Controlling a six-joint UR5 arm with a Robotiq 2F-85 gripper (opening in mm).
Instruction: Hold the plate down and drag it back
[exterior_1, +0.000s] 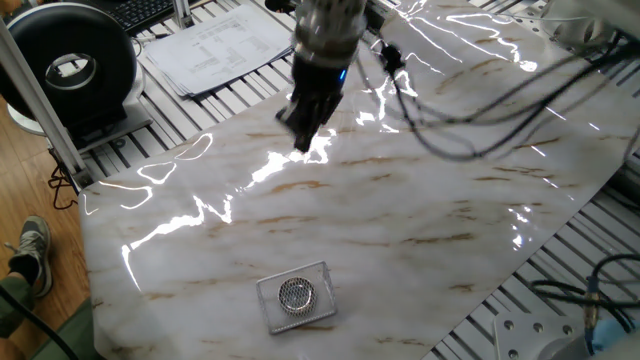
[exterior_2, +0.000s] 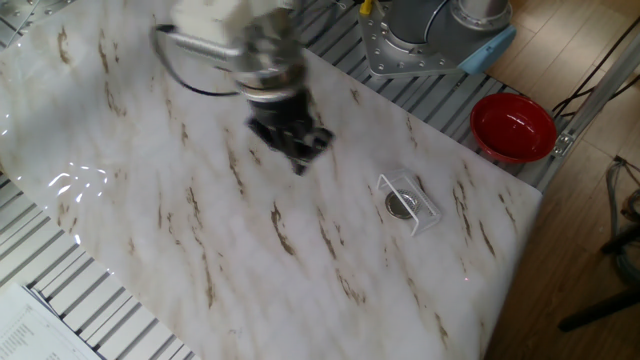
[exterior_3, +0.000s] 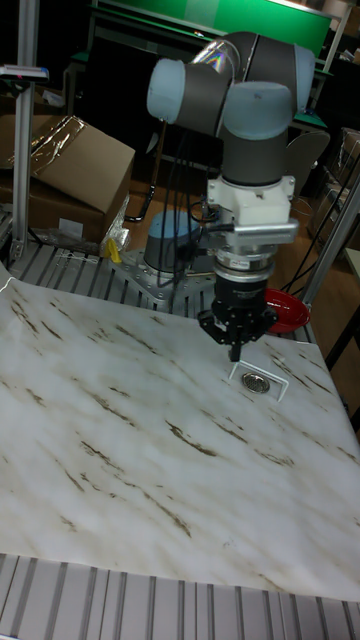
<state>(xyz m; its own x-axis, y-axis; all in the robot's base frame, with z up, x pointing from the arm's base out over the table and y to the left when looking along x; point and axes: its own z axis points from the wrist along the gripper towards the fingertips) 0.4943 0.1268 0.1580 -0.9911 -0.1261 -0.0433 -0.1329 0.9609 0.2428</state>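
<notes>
The plate (exterior_1: 295, 293) is a small silvery disc with a mesh centre, lying inside a clear square plastic box (exterior_1: 320, 308) near the front edge of the marble-patterned table (exterior_1: 430, 200). It also shows as the plate (exterior_2: 401, 206) and the plate (exterior_3: 255, 381). My gripper (exterior_1: 300, 142) hangs above the tabletop, well away from the disc, blurred by motion, fingers pressed together and holding nothing. In the other fixed view the gripper (exterior_2: 300, 166) is left of the plate. In the tall view the gripper (exterior_3: 235, 352) tip sits just above and left of it.
A red bowl (exterior_2: 513, 127) sits off the table corner beyond the plate. Papers (exterior_1: 215, 45) and a black round device (exterior_1: 65, 65) lie past the far-left edge. Cables (exterior_1: 470, 100) trail from the arm over the table. A cardboard box (exterior_3: 70, 160) stands behind.
</notes>
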